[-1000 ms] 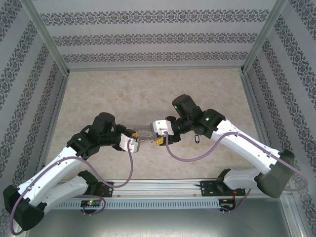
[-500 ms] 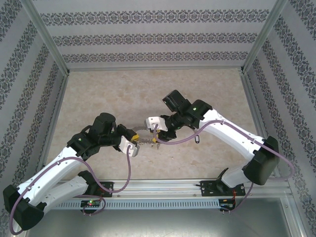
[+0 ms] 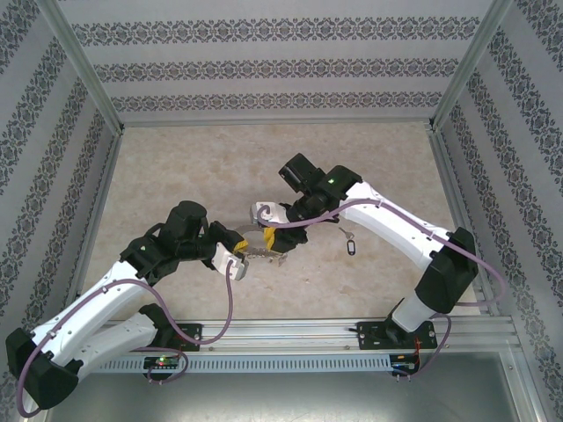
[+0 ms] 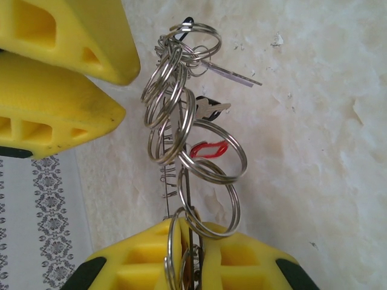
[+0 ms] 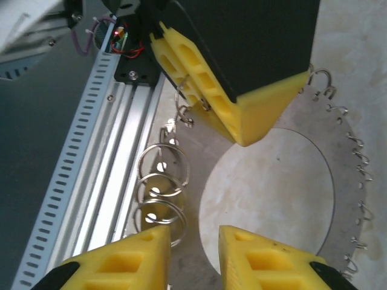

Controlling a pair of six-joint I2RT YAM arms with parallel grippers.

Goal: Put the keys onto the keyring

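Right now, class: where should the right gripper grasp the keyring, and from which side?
Probably its flat band opposite the left gripper, edge-on from outside the rim: the keyring is a thin flat plate, so jaws close on both faces, clear of split rings.

Two arms (image 3: 114, 294), one keyring (image 3: 256, 244), one loose key (image 3: 350, 247)

We see a pale mottled tabletop (image 4: 314, 121) spreading beyond and to the right of the left jaws, a patterned wall (image 4: 42, 205) at their lower left, and a slotted metal rail (image 5: 78, 163) running left of the right jaws.
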